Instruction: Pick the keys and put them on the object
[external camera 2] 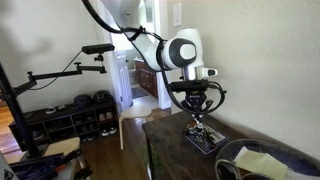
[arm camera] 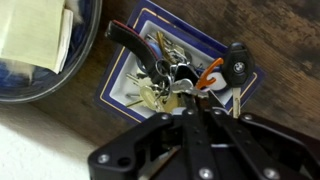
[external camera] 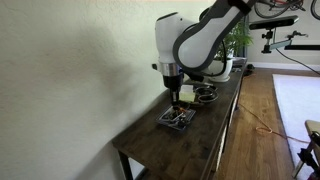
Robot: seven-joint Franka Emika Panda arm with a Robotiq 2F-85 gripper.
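The keys [arm camera: 165, 80] are a cluster of silvery and dark keys with a black fob [arm camera: 238, 68] and a small orange-red tag [arm camera: 208, 75]. They lie spread over the pale top of the flat rectangular object [arm camera: 195, 38], which has a dark blue border. My gripper [arm camera: 185, 98] is right above them, its fingers closed together on the key ring. In both exterior views the gripper [external camera: 174, 98] [external camera 2: 197, 120] hangs straight down just over the object [external camera: 177, 119] [external camera 2: 206, 141] on the dark wooden table [external camera: 195, 145].
A round dark dish [arm camera: 85, 60] holding a pale folded sheet sits right beside the object; it also shows in both exterior views [external camera: 205, 95] [external camera 2: 265, 160]. A white plant pot [external camera: 225, 68] stands farther along the table. A wall runs along the table's long side.
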